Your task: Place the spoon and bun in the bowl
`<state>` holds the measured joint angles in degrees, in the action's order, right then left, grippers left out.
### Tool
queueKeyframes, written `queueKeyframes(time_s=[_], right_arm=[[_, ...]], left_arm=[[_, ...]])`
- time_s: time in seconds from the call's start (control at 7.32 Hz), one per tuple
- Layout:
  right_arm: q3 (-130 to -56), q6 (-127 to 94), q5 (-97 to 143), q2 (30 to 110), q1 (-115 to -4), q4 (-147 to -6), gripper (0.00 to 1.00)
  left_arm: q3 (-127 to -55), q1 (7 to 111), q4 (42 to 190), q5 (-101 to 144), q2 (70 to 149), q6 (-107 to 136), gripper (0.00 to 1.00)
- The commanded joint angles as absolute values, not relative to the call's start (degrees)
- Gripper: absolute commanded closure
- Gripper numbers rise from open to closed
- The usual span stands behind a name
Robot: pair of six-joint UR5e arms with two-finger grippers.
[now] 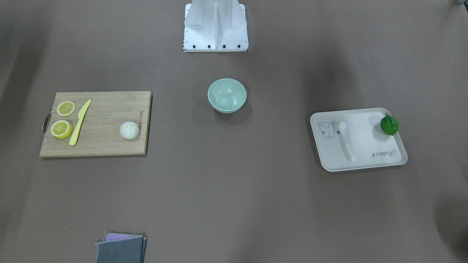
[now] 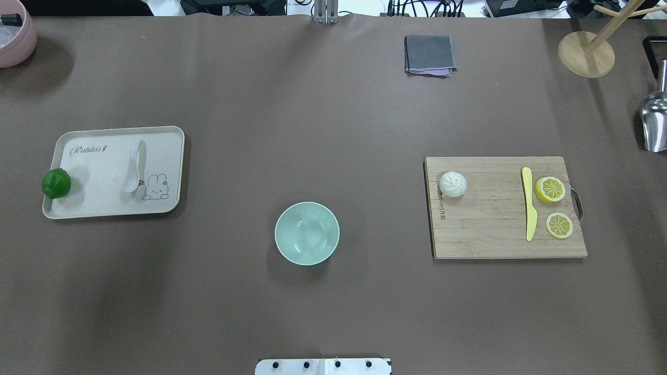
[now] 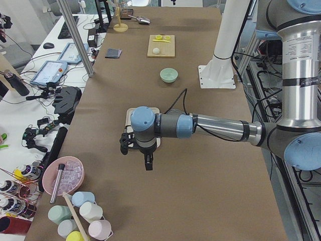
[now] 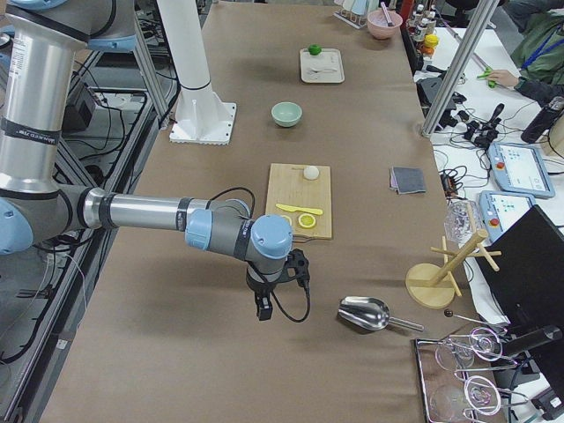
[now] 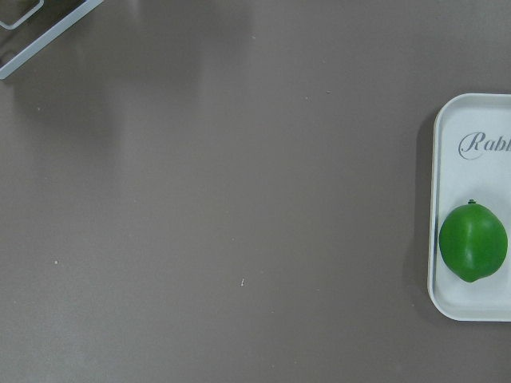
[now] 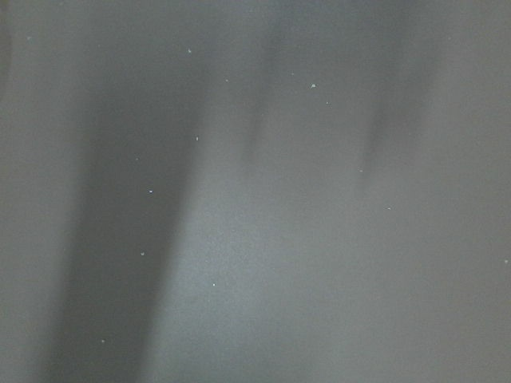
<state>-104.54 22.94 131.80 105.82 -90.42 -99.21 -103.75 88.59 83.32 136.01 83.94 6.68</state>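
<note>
The white spoon lies on a cream tray, also in the overhead view. The white bun sits on a wooden cutting board, also overhead. The mint-green bowl stands empty at the table's middle. My left gripper hangs above the tray's outer end; it shows only in the side view, so I cannot tell its state. My right gripper hangs over bare table beyond the board; I cannot tell its state either.
A green lime rests on the tray's edge. A yellow-green knife and two lemon slices lie on the board. A folded grey cloth, a metal scoop and a wooden stand are at the far side.
</note>
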Motion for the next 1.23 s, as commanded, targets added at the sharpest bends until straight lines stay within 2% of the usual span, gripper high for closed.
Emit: queueKeyframes(time_s=[0.0,0.55,0.82,1.09], right_arm=[[-104.59,23.03,132.19,105.82,-90.44,-99.14,0.0],[-104.85,22.94,134.63,105.73,-90.44,-99.05,0.0],[-105.82,22.24,139.46,104.77,-90.44,-94.78,0.0],[-110.27,20.23,139.66,104.77,-90.44,-91.76,0.0]], left_arm=[[-103.97,88.59,83.32,135.97,84.02,6.68,0.01],[-108.0,88.51,83.58,136.05,84.9,6.68,0.01],[-107.93,88.51,84.81,136.05,86.57,6.85,0.01],[-107.15,88.51,94.07,135.71,86.83,7.21,0.01]])
